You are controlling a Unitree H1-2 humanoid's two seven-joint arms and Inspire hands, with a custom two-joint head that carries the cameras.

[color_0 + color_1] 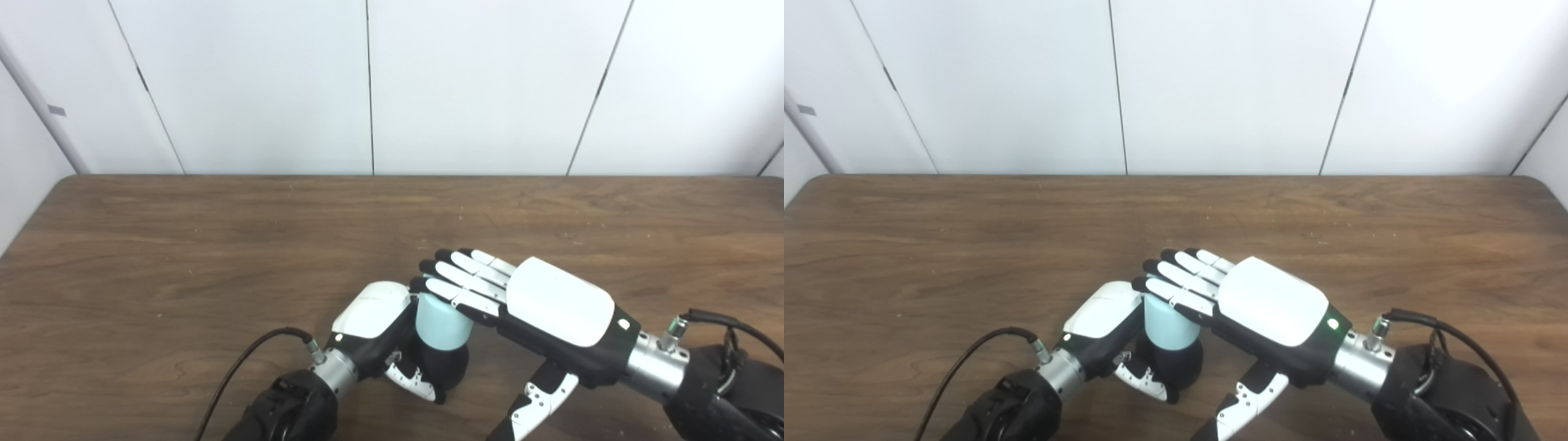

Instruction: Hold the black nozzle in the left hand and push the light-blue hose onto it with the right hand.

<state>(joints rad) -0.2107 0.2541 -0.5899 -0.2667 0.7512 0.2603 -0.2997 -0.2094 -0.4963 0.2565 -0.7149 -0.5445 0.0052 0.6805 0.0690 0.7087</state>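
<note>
The black nozzle (452, 369) stands upright on the wooden table (184, 257), near the front middle. The light-blue hose (441, 326), a short pale cylinder, sits on top of it. My left hand (373, 321) is wrapped around the nozzle from the left, thumb in front. My right hand (539, 306) is flat with its fingers (465, 278) stretched out over the top of the hose, palm down, thumb hanging below and apart. It grips nothing. The join between hose and nozzle is partly hidden by my left hand.
The table's back edge meets a white panelled wall (367, 86). Black cables run from both wrists, the left one (245, 361) looping over the table and the right one (729, 327) by the forearm.
</note>
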